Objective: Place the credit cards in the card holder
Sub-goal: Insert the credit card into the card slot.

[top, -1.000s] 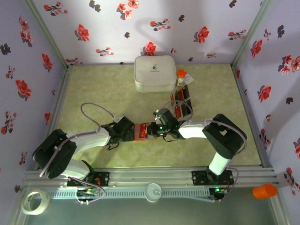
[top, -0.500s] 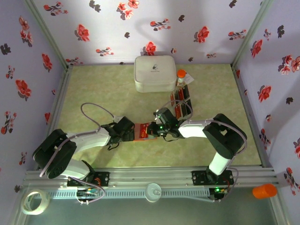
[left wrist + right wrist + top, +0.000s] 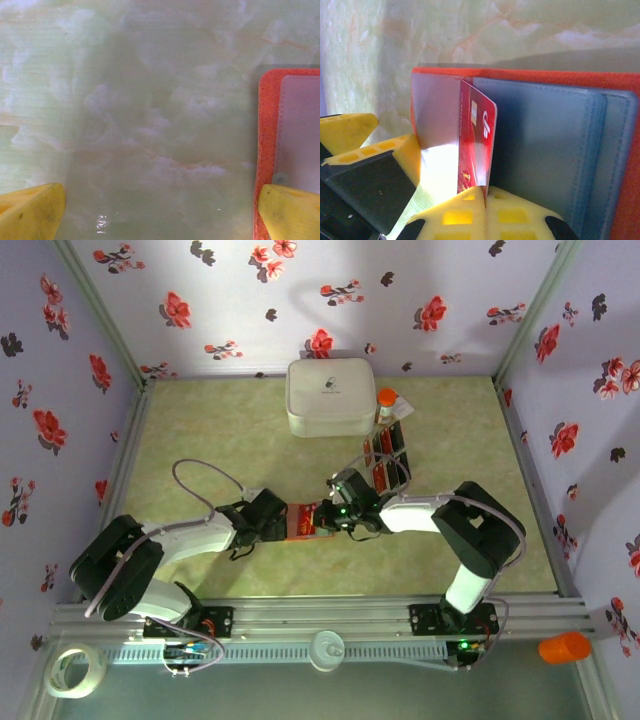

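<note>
The card holder (image 3: 303, 520) lies open on the green table between both grippers, orange outside (image 3: 520, 74), blue-grey inside (image 3: 545, 145). My right gripper (image 3: 486, 192) is shut on a red credit card (image 3: 477, 145), which stands on edge over the wallet beside its clear pocket (image 3: 435, 115). My left gripper (image 3: 160, 212) is open, and one yellow fingertip (image 3: 290, 210) sits over the wallet's (image 3: 267, 125) edge while the other (image 3: 30, 210) is over bare table. More red and black credit cards (image 3: 385, 455) lie in a row behind the right gripper (image 3: 325, 520).
A large white rounded case (image 3: 330, 395) stands at the back with an orange-capped bottle (image 3: 386, 400) beside it. Flowered walls close in the table on three sides. A tape roll (image 3: 75, 670) and an orange object (image 3: 563, 647) lie beyond the front rail.
</note>
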